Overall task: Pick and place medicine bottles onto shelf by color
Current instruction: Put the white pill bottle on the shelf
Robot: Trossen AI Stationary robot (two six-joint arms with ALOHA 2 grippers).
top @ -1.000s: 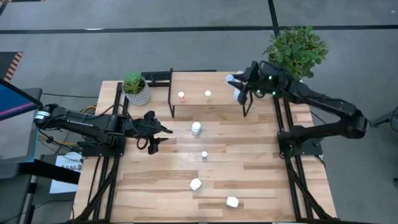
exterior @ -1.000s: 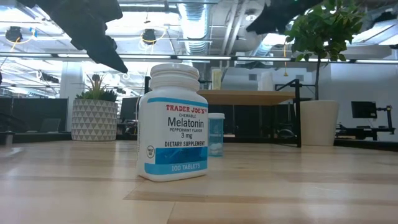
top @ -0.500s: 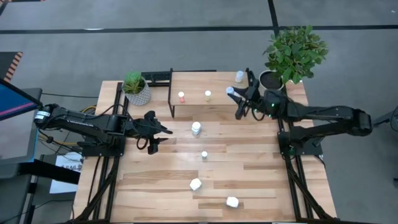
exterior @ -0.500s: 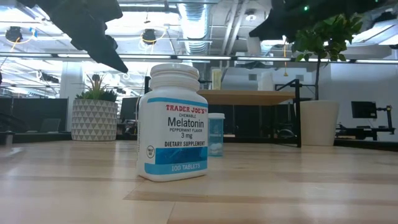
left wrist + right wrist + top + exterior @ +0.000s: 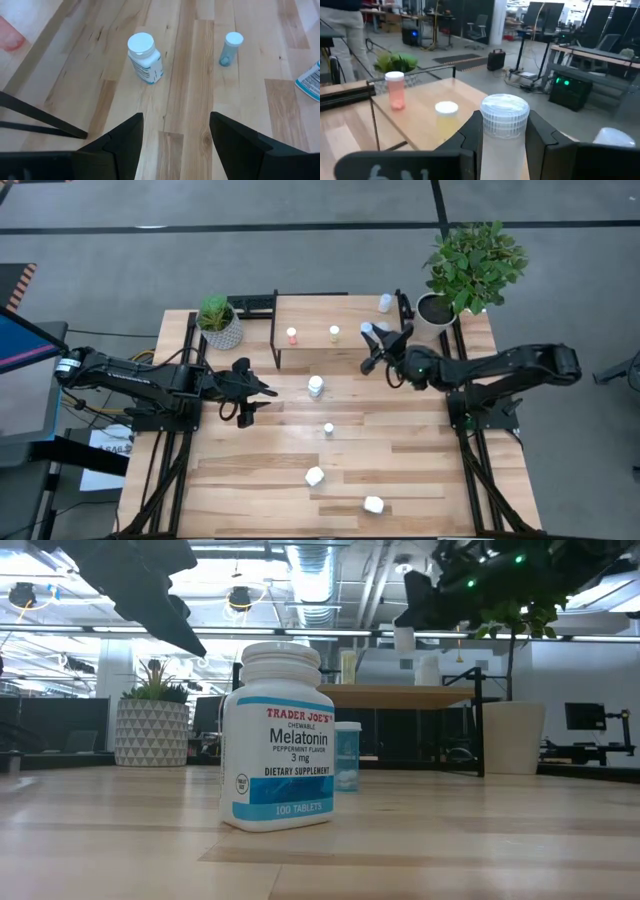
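Note:
My right gripper [image 5: 371, 340] is shut on an all-white bottle [image 5: 504, 131] above the right part of the light-wood shelf [image 5: 335, 315]. An orange bottle [image 5: 292, 335], a yellow bottle [image 5: 334, 333] and another white bottle [image 5: 385, 302] stand on the shelf. On the table stand a white bottle [image 5: 315, 386] and a small pale-blue bottle [image 5: 328, 429]. Two more white bottles [image 5: 314, 476] [image 5: 373, 504] stand on the table. My left gripper [image 5: 175, 135] is open and empty above the table, left of the white bottle [image 5: 145, 57] nearest the shelf. My right gripper pinches the white bottle's body [image 5: 504, 150], just below its ribbed cap, between its two fingers [image 5: 471, 142]. The fingers come roughly level from the table's right side. The bottle stands upright and, in the low view [image 5: 403, 638], is clear above the shelf top.
A small plant in a patterned white pot [image 5: 218, 322] stands at the table's far left, beside the shelf. A larger potted plant [image 5: 470, 265] stands at the far right corner. The table's bottles stand between the shelf and the near edge.
My right gripper has drawn back from the shelf's far right corner toward the table's near edge and a little left, carrying the white bottle upright. The other white bottle, on the shelf's far right corner, now shows.

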